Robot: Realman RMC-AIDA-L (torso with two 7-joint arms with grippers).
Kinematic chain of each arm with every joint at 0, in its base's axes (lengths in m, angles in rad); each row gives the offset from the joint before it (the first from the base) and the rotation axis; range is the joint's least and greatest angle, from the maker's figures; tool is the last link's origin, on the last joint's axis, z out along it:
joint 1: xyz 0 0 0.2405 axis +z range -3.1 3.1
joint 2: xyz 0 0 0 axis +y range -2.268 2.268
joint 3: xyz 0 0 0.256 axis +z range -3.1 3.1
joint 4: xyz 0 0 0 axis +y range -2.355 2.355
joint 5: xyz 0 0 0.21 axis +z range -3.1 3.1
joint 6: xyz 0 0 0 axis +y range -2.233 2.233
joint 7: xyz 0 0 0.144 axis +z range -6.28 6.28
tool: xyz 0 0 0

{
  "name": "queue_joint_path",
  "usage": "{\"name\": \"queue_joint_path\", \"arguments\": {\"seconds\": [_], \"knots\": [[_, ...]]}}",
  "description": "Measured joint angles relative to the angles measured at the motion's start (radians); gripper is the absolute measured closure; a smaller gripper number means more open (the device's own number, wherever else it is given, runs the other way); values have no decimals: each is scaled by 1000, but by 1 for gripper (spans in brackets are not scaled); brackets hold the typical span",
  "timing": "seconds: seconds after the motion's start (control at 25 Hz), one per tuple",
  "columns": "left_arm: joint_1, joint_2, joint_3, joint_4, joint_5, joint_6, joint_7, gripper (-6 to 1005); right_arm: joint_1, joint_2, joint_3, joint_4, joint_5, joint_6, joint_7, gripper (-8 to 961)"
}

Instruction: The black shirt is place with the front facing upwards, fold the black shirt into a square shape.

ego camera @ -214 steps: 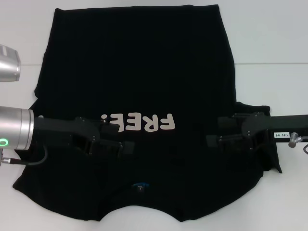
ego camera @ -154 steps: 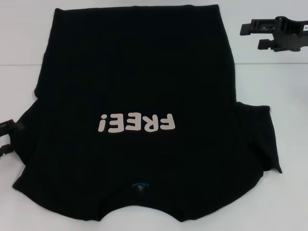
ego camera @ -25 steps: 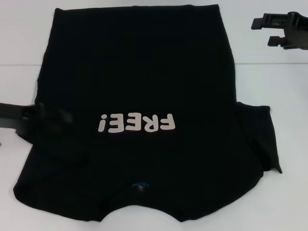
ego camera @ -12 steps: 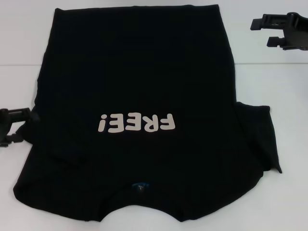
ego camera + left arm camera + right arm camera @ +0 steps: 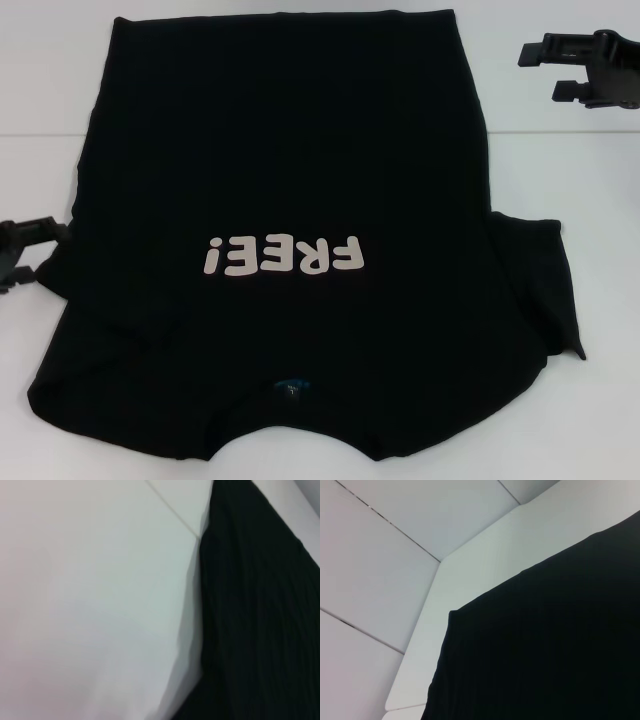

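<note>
Black shirt [image 5: 290,170] flat on white table [image 5: 560,420], lettering up. Left gripper [image 5: 22,258] at its left sleeve edge, jaws apart (holding nothing). Right gripper [image 5: 545,72] above the far right corner, jaws open.

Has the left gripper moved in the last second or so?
Yes. The left gripper has pulled back off the black shirt toward the robot's left. It was reaching in toward the white lettering; now it sits at the shirt's left edge.

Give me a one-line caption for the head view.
Black shirt lies print-up on a white table; left gripper and right gripper wait open alongside.
</note>
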Motion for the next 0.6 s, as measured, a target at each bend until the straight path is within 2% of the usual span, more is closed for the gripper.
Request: {"name": "queue_joint_path", "arguments": {"seconds": [0.6], "knots": [[-25, -3, 20, -21, 4, -114, 116, 123, -5, 0, 0, 3, 0, 3, 0, 44]]}}
